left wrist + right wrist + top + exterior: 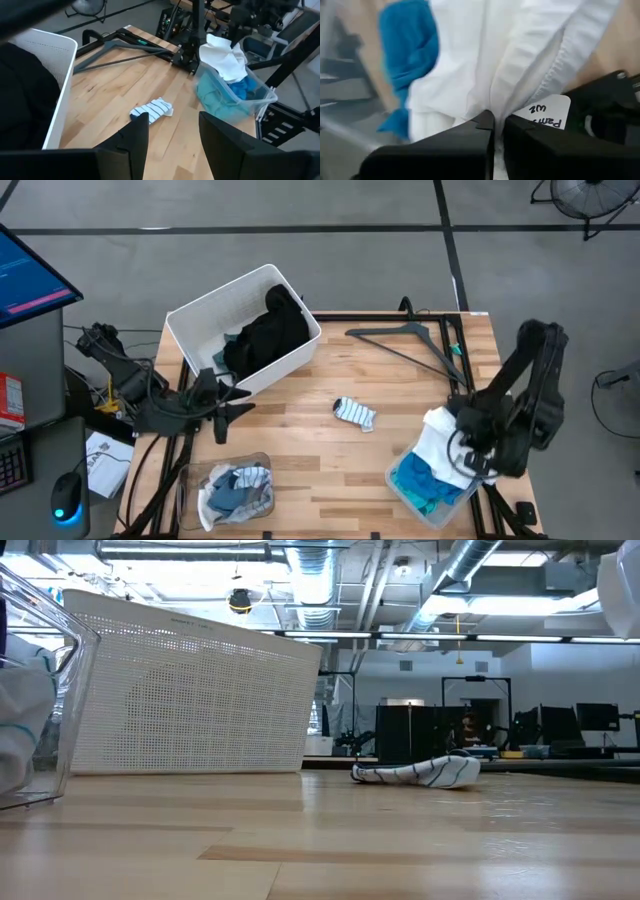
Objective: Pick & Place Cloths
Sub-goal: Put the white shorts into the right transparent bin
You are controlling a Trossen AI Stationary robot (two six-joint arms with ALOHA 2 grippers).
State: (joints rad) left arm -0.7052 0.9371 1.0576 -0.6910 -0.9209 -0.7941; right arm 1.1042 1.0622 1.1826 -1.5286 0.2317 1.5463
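Note:
A white cloth (437,436) stands bunched above the bright turquoise cloths (425,483) in a clear container (400,478) at the table's near right corner, and my right gripper (466,452) is shut on it. A white sock with dark stripes (355,413) lies flat mid-table. My left gripper (236,394) hovers open beside the white bin (205,310), which holds black cloth (268,335). In the left wrist view the open fingers (172,135) point toward the sock (151,110). Grey and white cloths (235,488) fill a second clear container. My right gripper pinches a gathered fold of the white cloth (492,102) between its two fingertips, coming from above. The fabric's pleats run together at the fingers. A paper tag (545,112) shows beside them. The cloth's lower part rests on the turquoise cloths (220,95) in the container.
A black plastic hanger (405,340) lies at the far right of the table. The white bin (190,690) sits at the far left, the second clear container (190,480) at the near left edge. Bare wood surrounds the sock (420,772).

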